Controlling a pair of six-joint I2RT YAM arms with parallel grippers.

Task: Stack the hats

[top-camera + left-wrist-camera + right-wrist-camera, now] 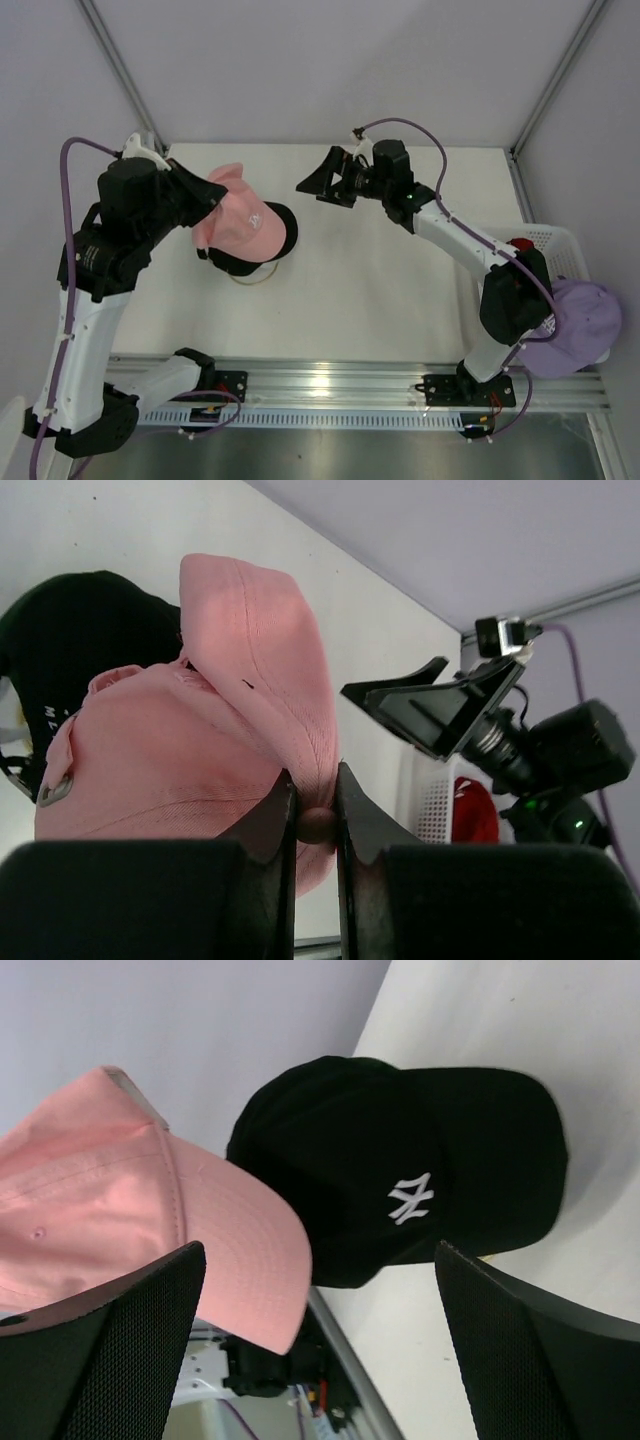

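My left gripper (317, 815) is shut on the top button and crown fabric of the pink hat (200, 730), holding it up. In the top view the pink hat (238, 218) hangs at the left gripper (212, 200), partly over a black hat (278, 232) on the table. The black hat (420, 1170) has a white logo, and the pink hat's brim (240, 1260) overlaps its left side. My right gripper (322, 182) stands wide open and empty, just right of both hats. A lavender hat (578, 322) and a red hat (520, 243) lie at the far right.
A white mesh basket (556, 240) at the table's right edge holds the red hat and is partly covered by the right arm. A pale hat's brim (256, 279) shows under the black hat. The metal rail (340, 385) runs along the near edge.
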